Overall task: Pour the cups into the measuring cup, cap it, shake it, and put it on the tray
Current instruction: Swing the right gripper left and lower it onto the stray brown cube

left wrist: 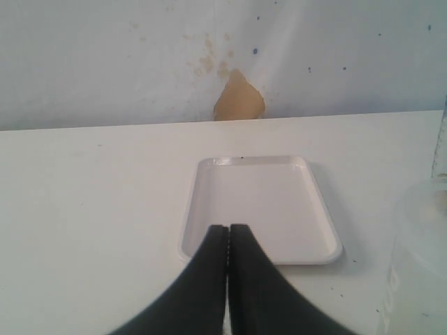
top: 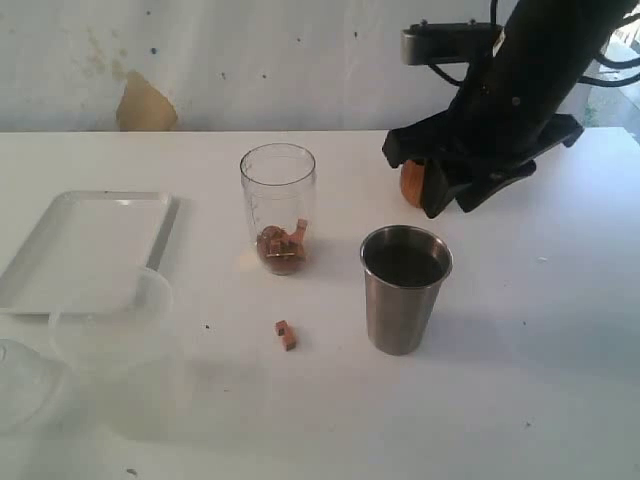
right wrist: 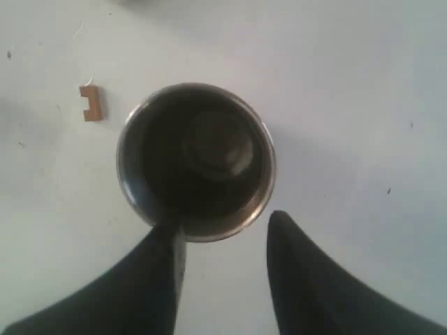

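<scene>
Nearest us, 1 stray brown piece (top: 286,334) lies on the table (top: 540,400) — we leave it. Just beyond stands the steel tumbler (top: 405,290), upright and, we judge, already empty. The right gripper (right wrist: 223,222) hangs above and behind it, jaws partly apart and empty. Farther back, the measuring cup (top: 278,205) holds brown pieces, and the wooden cup (top: 411,184) stands behind. The left gripper (left wrist: 227,229) is pressed closed, empty, facing the tray (left wrist: 258,202).

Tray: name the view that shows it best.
Left wrist view: the tray sits central, nearly whole. The exterior view shows it slanted, one corner behind a frosted container. The right wrist view misses it.
</scene>
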`<state>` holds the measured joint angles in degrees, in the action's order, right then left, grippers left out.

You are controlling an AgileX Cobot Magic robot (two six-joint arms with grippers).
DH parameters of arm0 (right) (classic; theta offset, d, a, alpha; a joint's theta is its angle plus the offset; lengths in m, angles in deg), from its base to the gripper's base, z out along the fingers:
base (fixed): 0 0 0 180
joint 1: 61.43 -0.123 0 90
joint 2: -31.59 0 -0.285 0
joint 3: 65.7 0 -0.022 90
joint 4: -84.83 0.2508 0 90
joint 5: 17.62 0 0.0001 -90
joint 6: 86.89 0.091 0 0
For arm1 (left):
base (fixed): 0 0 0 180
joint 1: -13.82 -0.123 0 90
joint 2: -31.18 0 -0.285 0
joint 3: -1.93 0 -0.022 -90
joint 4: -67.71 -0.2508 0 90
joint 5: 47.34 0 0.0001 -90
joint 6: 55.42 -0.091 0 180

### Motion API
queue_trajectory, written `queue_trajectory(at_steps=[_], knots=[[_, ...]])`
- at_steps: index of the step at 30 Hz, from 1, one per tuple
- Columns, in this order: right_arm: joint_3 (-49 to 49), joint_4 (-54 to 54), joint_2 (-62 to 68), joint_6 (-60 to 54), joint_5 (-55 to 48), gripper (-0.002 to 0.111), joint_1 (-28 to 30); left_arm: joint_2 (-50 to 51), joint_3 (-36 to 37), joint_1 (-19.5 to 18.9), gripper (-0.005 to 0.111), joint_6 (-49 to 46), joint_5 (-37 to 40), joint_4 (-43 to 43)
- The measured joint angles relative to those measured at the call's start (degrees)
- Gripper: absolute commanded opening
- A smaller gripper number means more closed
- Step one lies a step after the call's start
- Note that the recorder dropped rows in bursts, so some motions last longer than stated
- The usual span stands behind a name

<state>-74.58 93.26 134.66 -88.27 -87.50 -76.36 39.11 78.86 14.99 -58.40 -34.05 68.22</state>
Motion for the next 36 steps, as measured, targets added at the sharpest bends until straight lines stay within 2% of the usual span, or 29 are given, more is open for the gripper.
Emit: queue_trajectory(at_steps=[2,5,7,10,11,15,23,25,27,29,32,36], knots=[[0.0,-0.3,0.5,4.1,0.0,0.036,-0.4,0.0,0.0,0.0,0.001,0.0,0.0,0.0],[0.0,0.6,0.8,-0.4,0.0,0.036,-0.6,0.0,0.0,0.0,0.001,0.0,0.0,0.0],[0.0,-1.4,1.0,5.5,0.0,0.036,-0.6,0.0,0.0,0.0,0.001,0.0,0.0,0.0],[0.0,-2.2,1.1,2.2,0.0,0.036,-0.6,0.0,0.0,0.0,0.001,0.0,0.0,0.0],[0.0,-2.9,1.2,5.5,0.0,0.036,-0.6,0.0,0.0,0.0,0.001,0.0,0.0,0.0],[0.1,1.9,0.9,0.9,0.0,0.031,-1.3,0.0,0.0,0.0,0.001,0.0,0.0,0.0],[-1.1,14.6,-3.1,-0.5,0.1,0.031,-4.9,0.0,0.0,0.0,0.001,0.0,0.0,0.0],[-1.2,15.5,-4.8,0.0,0.0,0.031,-9.3,0.0,0.0,0.0,0.001,0.0,0.0,0.0],[-1.2,10.9,-5.2,3.3,0.0,0.031,-15.9,0.0,0.0,0.0,0.001,0.0,0.0,0.0],[-1.2,1.4,-2.6,9.5,0.0,0.032,-25.1,0.0,0.0,0.0,0.001,0.0,0.0,0.0],[-1.2,-0.4,2.5,12.6,0.1,0.042,-28.3,0.0,0.0,0.0,0.001,0.0,0.0,0.0],[-1.2,0.4,10.2,13.2,0.3,0.045,-28.5,0.0,0.0,0.0,0.001,0.0,0.0,0.0]])
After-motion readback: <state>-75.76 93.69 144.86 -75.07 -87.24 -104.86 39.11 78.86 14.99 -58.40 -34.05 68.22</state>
